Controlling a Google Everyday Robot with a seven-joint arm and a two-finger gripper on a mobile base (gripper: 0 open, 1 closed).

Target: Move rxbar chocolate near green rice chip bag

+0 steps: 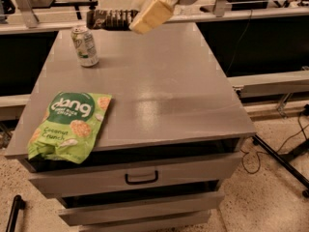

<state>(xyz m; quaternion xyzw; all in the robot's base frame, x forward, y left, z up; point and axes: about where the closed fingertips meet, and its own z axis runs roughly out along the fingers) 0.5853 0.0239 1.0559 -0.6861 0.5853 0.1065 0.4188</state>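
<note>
Up at the far edge of the grey table (183, 81), around 12 o'clock on its top, the gripper (141, 21) hangs in the air. Its cream-coloured fingers (153, 12) pinch 1 end of the rxbar chocolate (110, 19). The bar lies level with its free end pointing toward 9 o'clock, lifted clear of the table and touching nothing but the claw. Its wrapper is dark, with pale marks too small to read.

From the bar, a green-and-white can (85, 46) stands upright at about 7 o'clock, near the table's far left corner. It rests on the top, apart from the bar.

The green rice chip bag (67, 127) lies flat at the near left corner, roughly 7 o'clock on the table, with its lower edge drooping a little over the front rim. Bag and bar are well apart, and the can sits between them along the left side.

Below the top, 1 drawer (203, 170) carries a dark handle (141, 178), and more drawer fronts show beneath it.
</note>
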